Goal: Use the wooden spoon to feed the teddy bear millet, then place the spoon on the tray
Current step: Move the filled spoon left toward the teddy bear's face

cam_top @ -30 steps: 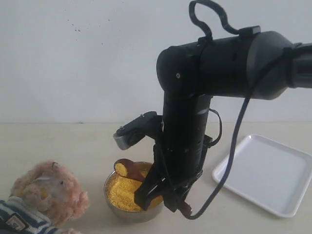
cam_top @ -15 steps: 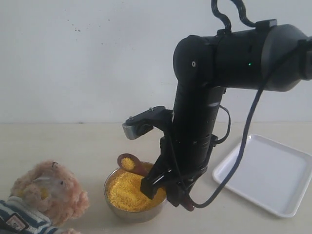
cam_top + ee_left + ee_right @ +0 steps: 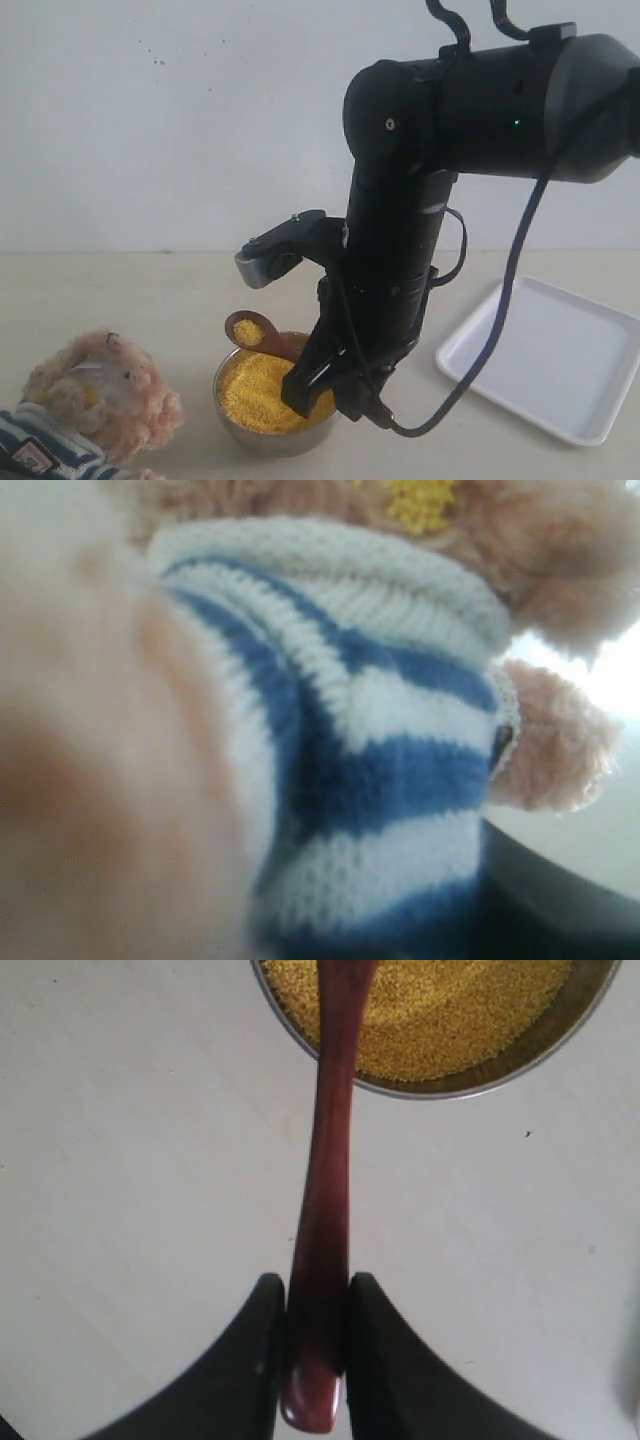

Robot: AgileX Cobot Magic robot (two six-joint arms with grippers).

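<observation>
The wooden spoon (image 3: pixel 250 331) carries a small heap of millet and hangs just over the left rim of the steel bowl (image 3: pixel 232 420). The bowl is full of yellow millet (image 3: pixel 255 392). My right gripper (image 3: pixel 316 1285) is shut on the end of the spoon's handle (image 3: pixel 322 1210), and the same gripper (image 3: pixel 338 392) shows above the bowl's right side. The teddy bear (image 3: pixel 95 395) sits at the lower left, left of the bowl. Its striped shirt (image 3: pixel 400 780) fills the left wrist view, with a dark finger (image 3: pixel 560 920) against it. Yellow grains (image 3: pixel 420 498) cling to its fur.
The white tray (image 3: pixel 560 350) lies on the table to the right of the right arm, tilted in view, with nothing on it. A cable (image 3: pixel 500 300) loops down from the arm between bowl and tray. A plain wall stands behind the table.
The right gripper has lifted the spoon's bowl out of the millet with grains in it and carried it a little left toward the bear. The bear has not moved.
</observation>
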